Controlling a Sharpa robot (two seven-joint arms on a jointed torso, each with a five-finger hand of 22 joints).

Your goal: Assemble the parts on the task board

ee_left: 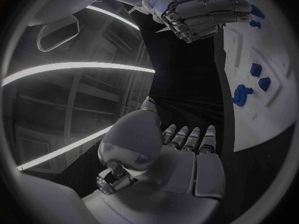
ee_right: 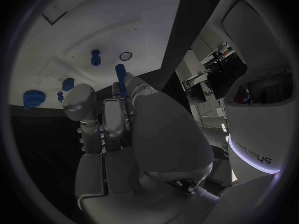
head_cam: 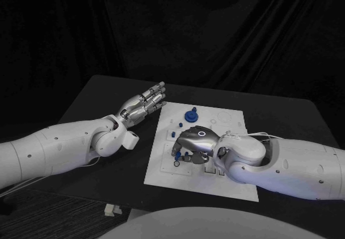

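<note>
Nearest, the right hand (head_cam: 195,144) hovers over the task board's (head_cam: 230,186) near half, fingers curled round a blue peg (ee_right: 120,73); apparently it is seating this part, which next calls for alignment with a hole. Beyond it on the board stands a blue knob (head_cam: 190,115). Beside the board's far corner the left hand (head_cam: 142,104) is held up, fingers extended, holding nothing.

Dim, cool light; the white task board (head_cam: 216,149) is the brightest surface, black all around it. Wrist views bend straight edges near their rims.
</note>
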